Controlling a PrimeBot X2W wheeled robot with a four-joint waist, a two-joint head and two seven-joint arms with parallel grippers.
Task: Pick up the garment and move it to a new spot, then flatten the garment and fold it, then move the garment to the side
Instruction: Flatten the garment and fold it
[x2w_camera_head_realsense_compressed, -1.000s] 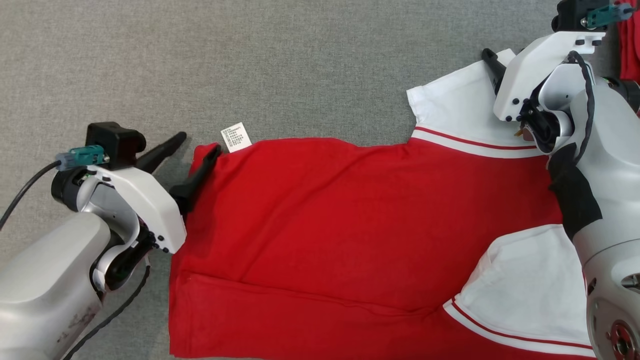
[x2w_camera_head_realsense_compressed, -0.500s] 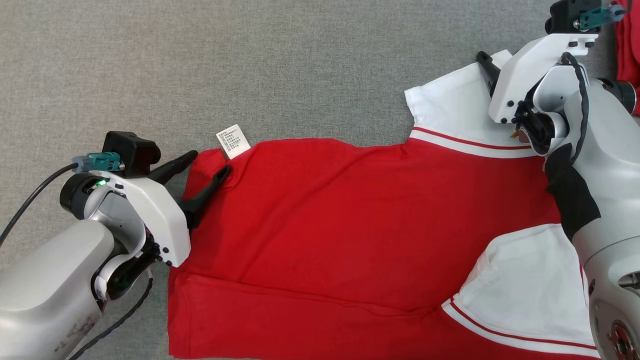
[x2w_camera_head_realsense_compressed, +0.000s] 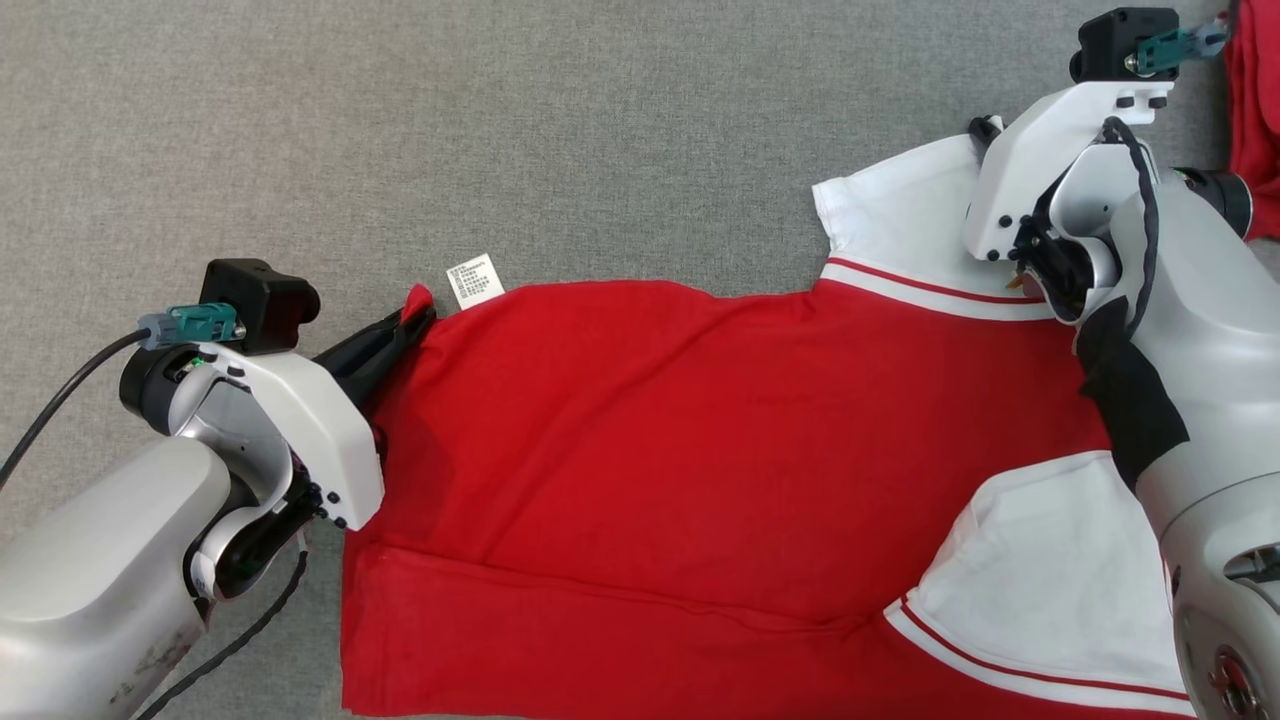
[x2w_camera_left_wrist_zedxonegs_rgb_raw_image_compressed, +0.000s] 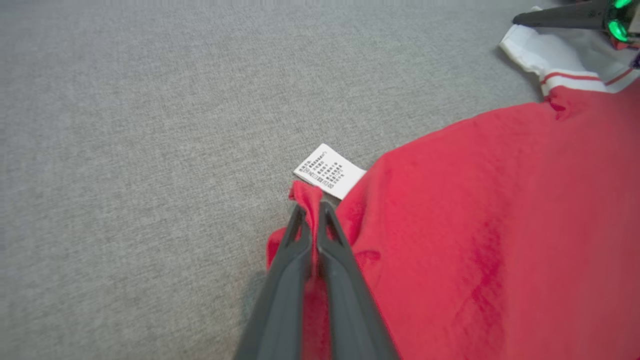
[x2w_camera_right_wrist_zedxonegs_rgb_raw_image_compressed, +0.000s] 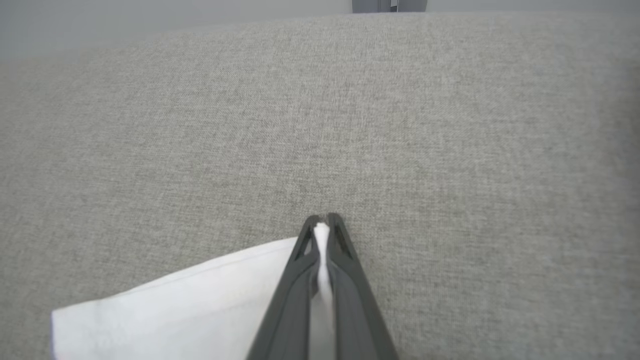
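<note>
The garment (x2w_camera_head_realsense_compressed: 700, 450) is a red shirt with white sleeves, spread on the grey cloth surface. My left gripper (x2w_camera_head_realsense_compressed: 418, 310) is shut on its red far-left corner, beside the white care label (x2w_camera_head_realsense_compressed: 474, 280). In the left wrist view the same gripper (x2w_camera_left_wrist_zedxonegs_rgb_raw_image_compressed: 310, 207) pinches a peak of red fabric next to the label (x2w_camera_left_wrist_zedxonegs_rgb_raw_image_compressed: 330, 171). My right gripper (x2w_camera_head_realsense_compressed: 982, 128) is mostly behind its white housing, at the far edge of the white sleeve (x2w_camera_head_realsense_compressed: 900, 215). The right wrist view has that gripper (x2w_camera_right_wrist_zedxonegs_rgb_raw_image_compressed: 322, 222) shut on the sleeve (x2w_camera_right_wrist_zedxonegs_rgb_raw_image_compressed: 200, 305), white cloth squeezed between its fingers.
Grey fabric surface (x2w_camera_head_realsense_compressed: 500, 130) stretches beyond the garment. Another red cloth (x2w_camera_head_realsense_compressed: 1255, 100) lies at the far right edge. The near sleeve (x2w_camera_head_realsense_compressed: 1050, 580) lies folded over the shirt's lower right. A black cable (x2w_camera_head_realsense_compressed: 50, 390) trails from the left wrist.
Both grippers have gone from open to shut. The left one closed on the red corner by the label; the right one closed on the far white sleeve's edge.
</note>
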